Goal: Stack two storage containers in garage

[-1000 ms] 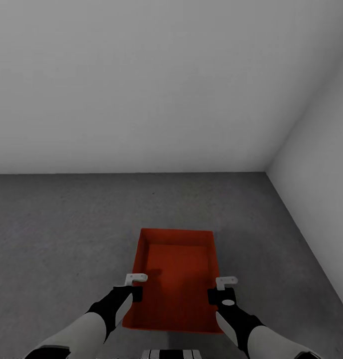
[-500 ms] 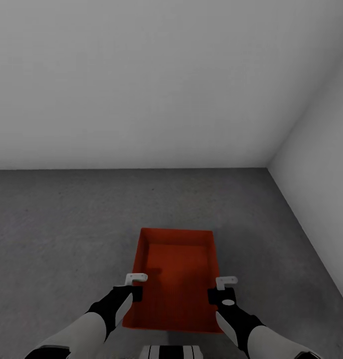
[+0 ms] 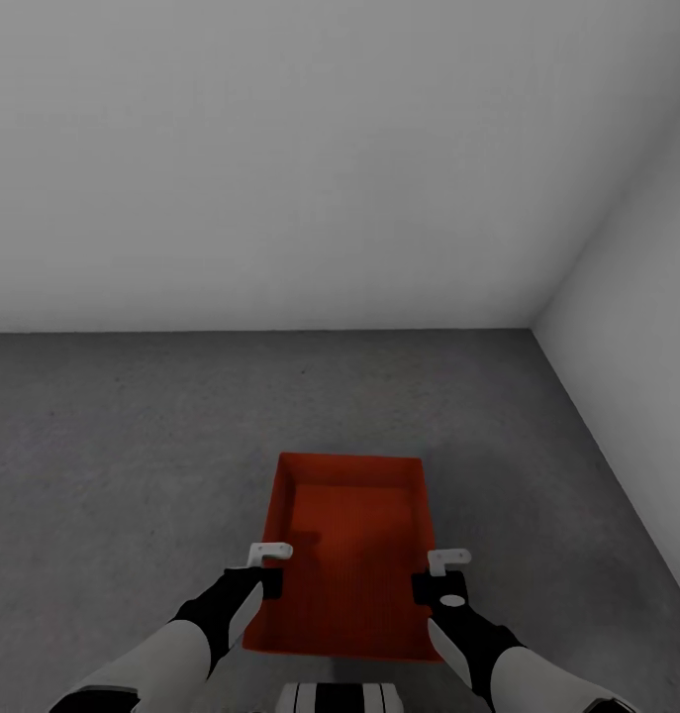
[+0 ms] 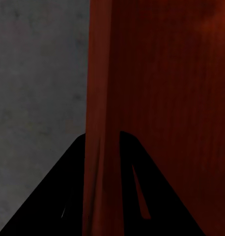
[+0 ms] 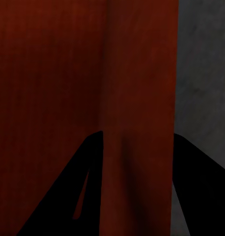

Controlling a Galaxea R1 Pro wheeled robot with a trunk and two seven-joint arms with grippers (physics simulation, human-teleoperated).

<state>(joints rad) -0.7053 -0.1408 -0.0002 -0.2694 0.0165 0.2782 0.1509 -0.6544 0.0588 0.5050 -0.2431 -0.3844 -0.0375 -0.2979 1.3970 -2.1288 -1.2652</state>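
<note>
Orange-red bin carried level over grey concrete floor, near white-walled corner, left gripper pinched on bin's left wall, right gripper straddling and gripping right wall.

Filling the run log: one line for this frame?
place: garage corner | carried: orange bin | left tool: shut on left wall | right tool: shut on right wall | below: concrete floor
</note>
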